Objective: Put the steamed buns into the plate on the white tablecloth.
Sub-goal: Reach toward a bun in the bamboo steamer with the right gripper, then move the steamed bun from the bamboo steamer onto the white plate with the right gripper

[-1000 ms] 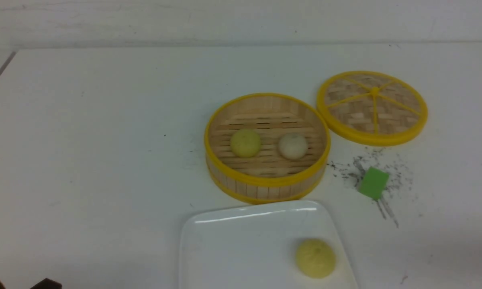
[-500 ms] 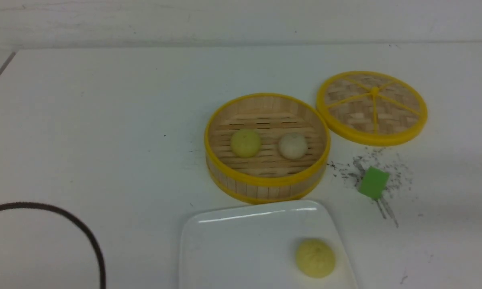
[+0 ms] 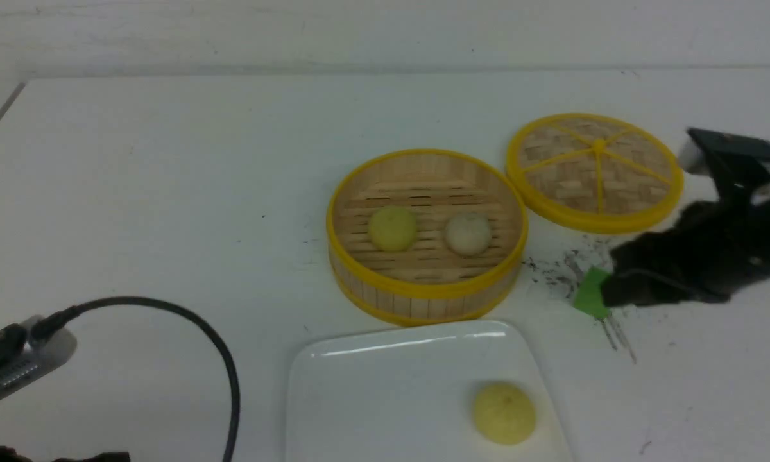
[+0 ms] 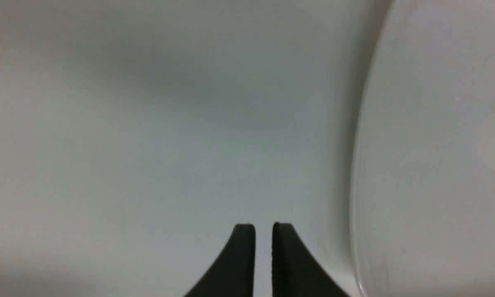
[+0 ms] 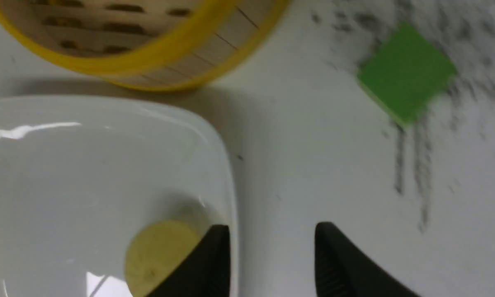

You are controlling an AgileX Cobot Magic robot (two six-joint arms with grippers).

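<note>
Left gripper (image 4: 264,225): tips slightly apart, nothing between them. White cloth (image 4: 148,165) beyond the fingertips. Plate (image 4: 429,185) off to one side of the hand, its rim near the tips.

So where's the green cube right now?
In the front view, the green cube is on the right, on the white surface between the steamer and the blurred right arm.

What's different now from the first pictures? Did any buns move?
The right end effector came into the front view from the right, reaching in toward the green cube. More of the left arm and its looping cable show too. No buns moved: two are in the steamer, one on the plate.
</note>
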